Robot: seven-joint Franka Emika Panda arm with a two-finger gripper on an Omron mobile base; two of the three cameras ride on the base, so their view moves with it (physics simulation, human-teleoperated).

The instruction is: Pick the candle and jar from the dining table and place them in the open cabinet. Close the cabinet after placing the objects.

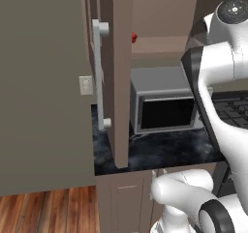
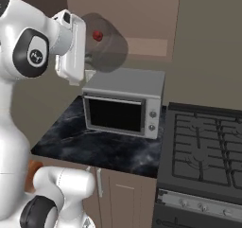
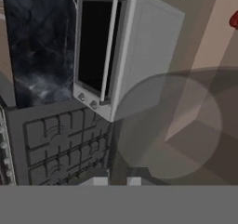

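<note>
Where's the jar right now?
The jar is in my gripper, held up in front of the open cabinet in the right base view.

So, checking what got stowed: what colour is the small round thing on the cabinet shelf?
Bright red, clearest in the right base view.

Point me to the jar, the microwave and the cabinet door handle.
jar (image 1: 134, 37), right base view, its see-through side by the gripper.
microwave (image 2: 116, 114), right base view, dark door window.
cabinet door handle (image 1: 99, 77), left base view, mid bar.
</note>
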